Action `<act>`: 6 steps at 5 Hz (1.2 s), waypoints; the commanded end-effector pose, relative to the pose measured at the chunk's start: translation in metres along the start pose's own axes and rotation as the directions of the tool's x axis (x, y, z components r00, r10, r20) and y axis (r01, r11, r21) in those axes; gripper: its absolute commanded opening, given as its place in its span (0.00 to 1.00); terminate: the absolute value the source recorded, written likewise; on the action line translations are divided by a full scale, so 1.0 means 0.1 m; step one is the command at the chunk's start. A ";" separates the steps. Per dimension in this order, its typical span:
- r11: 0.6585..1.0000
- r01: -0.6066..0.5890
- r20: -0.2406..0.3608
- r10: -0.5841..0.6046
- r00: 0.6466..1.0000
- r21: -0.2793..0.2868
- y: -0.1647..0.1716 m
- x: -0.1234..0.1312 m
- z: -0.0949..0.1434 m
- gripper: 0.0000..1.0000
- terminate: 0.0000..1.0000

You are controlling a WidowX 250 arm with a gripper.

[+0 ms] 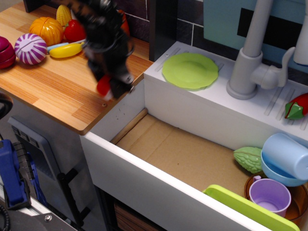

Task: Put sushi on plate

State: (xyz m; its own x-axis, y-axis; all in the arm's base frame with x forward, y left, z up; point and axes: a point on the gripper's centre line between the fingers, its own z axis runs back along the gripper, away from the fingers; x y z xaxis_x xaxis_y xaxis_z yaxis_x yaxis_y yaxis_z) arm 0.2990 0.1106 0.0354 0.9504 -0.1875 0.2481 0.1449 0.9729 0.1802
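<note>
The sushi (104, 87), a small red-topped piece with a white base, is held between the jaws of my black gripper (111, 88), at the right end of the wooden counter. The arm is motion-blurred. The light-green round plate (190, 70) lies flat on the white ledge behind the sink, to the right of the gripper and apart from it.
Toy fruit and vegetables (45, 30) lie at the counter's back left. The white sink (144, 163) with a cardboard floor lies between the counter and its right side, where cups (271, 193), a blue bowl (285, 156), a green gourd (248, 159) and a lime tray (250, 207) sit. A grey faucet (250, 53) stands right of the plate.
</note>
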 end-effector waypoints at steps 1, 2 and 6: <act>0.997 0.076 0.093 -0.077 0.993 0.012 0.05 0.46 0.15 0.00 0.00; 0.989 0.145 0.145 -0.148 0.978 0.033 -0.21 0.61 0.14 0.00 0.00; 0.970 0.244 0.251 -0.234 0.939 -0.013 -0.47 1.05 -0.09 0.00 0.00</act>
State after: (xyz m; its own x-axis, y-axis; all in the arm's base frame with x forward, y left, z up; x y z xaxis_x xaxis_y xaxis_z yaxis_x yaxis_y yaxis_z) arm 0.3898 0.0437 0.0256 0.8102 -0.4237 0.4051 0.3810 0.9058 0.1854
